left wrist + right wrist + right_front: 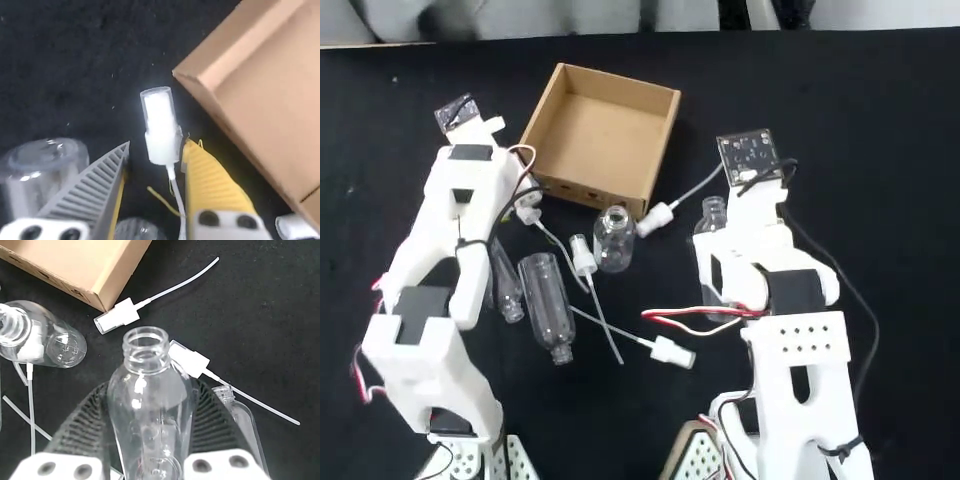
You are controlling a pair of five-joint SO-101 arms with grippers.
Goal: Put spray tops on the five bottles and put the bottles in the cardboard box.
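My right gripper (pixel 152 390) is shut on a clear open-necked bottle (pixel 150 390), held upright right of the cardboard box (pixel 600 135); the bottle (pixel 713 218) has no top. My left gripper (pixel 157 147) stands open at the box's near left corner. A white spray top (pixel 159 125) lies between its fingers, against the yellow finger (pixel 210 185) and apart from the grey one. Another clear bottle (pixel 614 238) stands upright just in front of the box. Two bottles (pixel 548 305) (pixel 505 285) lie on the black table beside the left arm.
Loose spray tops with long tubes lie near the box's front corner (pixel 655 215), by the upright bottle (pixel 582 255) and near the table's front (pixel 672 350). One more spray top (pixel 190 360) and a lying bottle (pixel 245 420) sit behind the held bottle. The box is empty.
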